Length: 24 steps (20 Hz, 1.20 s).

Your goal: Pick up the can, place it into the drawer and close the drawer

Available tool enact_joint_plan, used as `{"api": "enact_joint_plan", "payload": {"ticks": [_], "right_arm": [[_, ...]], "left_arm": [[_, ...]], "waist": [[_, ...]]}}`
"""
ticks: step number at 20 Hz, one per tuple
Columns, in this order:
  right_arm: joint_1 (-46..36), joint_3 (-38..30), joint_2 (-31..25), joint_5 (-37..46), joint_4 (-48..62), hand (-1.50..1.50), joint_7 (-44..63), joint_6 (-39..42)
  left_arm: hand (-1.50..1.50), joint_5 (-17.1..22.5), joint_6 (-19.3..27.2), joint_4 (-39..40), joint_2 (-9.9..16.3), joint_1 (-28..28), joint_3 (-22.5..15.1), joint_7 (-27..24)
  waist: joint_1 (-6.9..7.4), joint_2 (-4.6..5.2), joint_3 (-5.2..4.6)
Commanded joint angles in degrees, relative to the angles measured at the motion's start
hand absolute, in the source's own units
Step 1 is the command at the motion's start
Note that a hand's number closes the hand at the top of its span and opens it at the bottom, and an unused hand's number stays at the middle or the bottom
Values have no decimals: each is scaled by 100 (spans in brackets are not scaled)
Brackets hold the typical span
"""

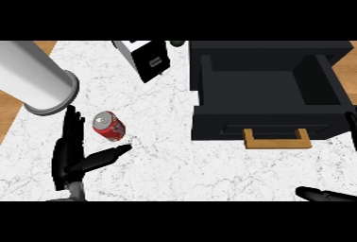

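Red soda can (109, 126) stands upright on the marble counter (174, 160), well left of the open black drawer (268, 87) with the wooden handle (276, 138); silver top faces up, long axis vertical. Looks light, thin-walled, smooth and prone to roll if tipped, so I'd take it across the cylinder mid-body, not by the ends. Left hand (72, 153) sits just beside it, fingers straight, thumb spread under the can, holding nothing; right hand (324, 194) only shows at the lower-right edge, can't tell its fingers.

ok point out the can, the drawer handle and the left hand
can (109, 126), head view, on its red side
drawer handle (276, 140), head view, on its wooden bar
left hand (70, 158), head view, on the palm
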Motion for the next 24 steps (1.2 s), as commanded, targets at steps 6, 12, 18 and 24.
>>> {"api": "enact_joint_plan", "payload": {"ticks": [6,12,18,24], "right_arm": [[173,-451,-65,-335,-53,-150,-61,325],[83,-297,84,-165,-415,-150,293,183],[315,-496,38,-249,-505,-150,218,451],[236,-704,61,-333,-322,-150,158,563]], "left_arm": [[-150,575,-78,1352,133,-467,525,-797],[-150,786,-83,2535,77,-766,752,-1616],[-150,1110,-388,3628,286,-1206,1129,-2178],[-150,1116,-334,4256,305,-1326,1120,-2618]], "waist": [[-1,-1,1],[-3,1,-1],[-18,3,-1],[-7,0,0]]}}
